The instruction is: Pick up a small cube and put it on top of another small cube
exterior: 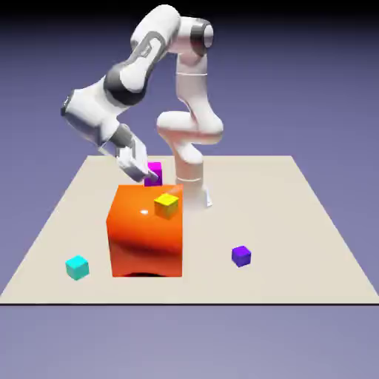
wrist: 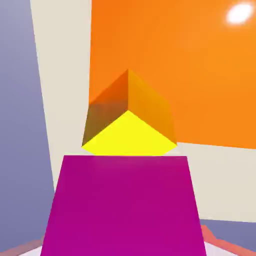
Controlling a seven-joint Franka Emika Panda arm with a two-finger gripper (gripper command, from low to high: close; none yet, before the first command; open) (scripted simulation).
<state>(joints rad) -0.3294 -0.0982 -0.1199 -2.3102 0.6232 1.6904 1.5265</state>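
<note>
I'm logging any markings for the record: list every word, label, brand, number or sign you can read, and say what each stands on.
None can be read.
Faint marks on the white arm: too small and blurred to read.

On my feed, the big orange block [exterior: 146,240] looks smooth and glossy; the pale beige tabletop [exterior: 274,244] looks matt.

backdrop [exterior: 296,89]: plain blue-violet, black along top | tabletop [exterior: 296,277]: pale beige
</note>
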